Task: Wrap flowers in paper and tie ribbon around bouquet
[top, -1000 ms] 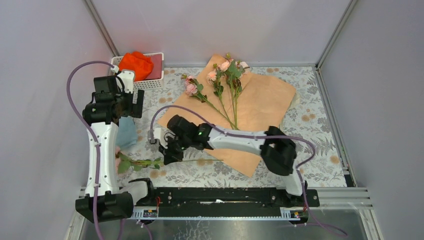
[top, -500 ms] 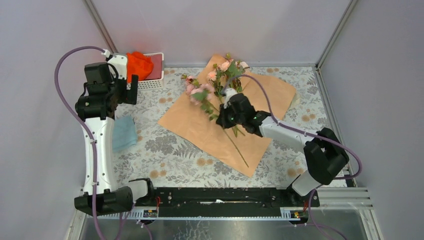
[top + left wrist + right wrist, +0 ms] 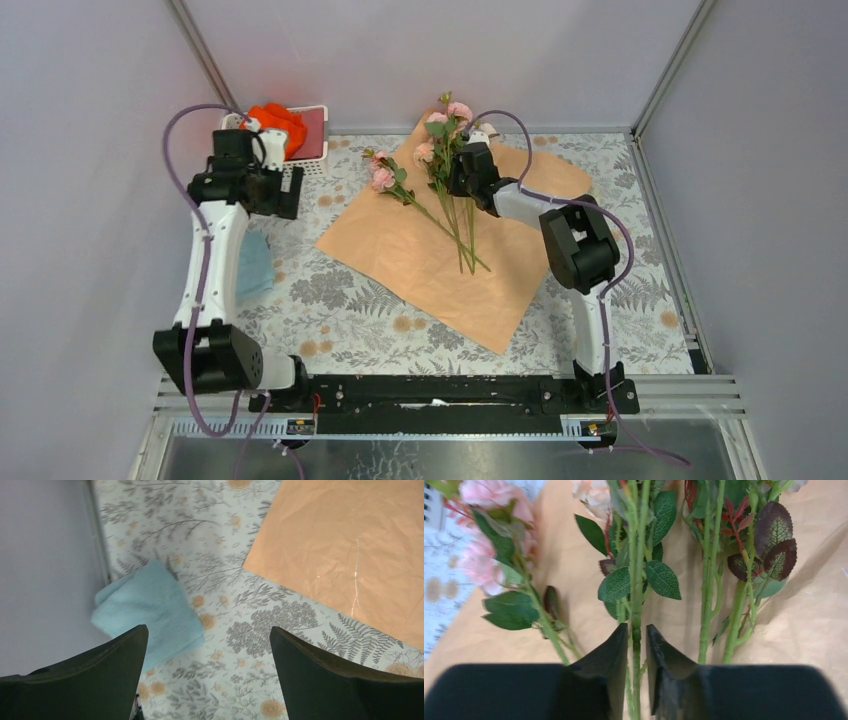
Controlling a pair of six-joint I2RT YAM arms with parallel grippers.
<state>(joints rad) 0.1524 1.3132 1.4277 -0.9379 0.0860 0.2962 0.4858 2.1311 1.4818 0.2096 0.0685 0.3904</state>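
Your right fingers (image 3: 609,665) stand narrow with one stem of the flowers (image 3: 636,580) between them; whether they pinch it, you cannot tell. Other stems lie either side on the paper (image 3: 814,630). Your left fingers (image 3: 100,670) gape wide above the counter (image 3: 250,630), with a blue cloth (image 3: 150,610) just ahead of one.

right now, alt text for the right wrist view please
The right end effector has its two dark fingers slightly parted either side of one thin green rose stem. More leafy stems lie on peach paper, pink roses at upper left.
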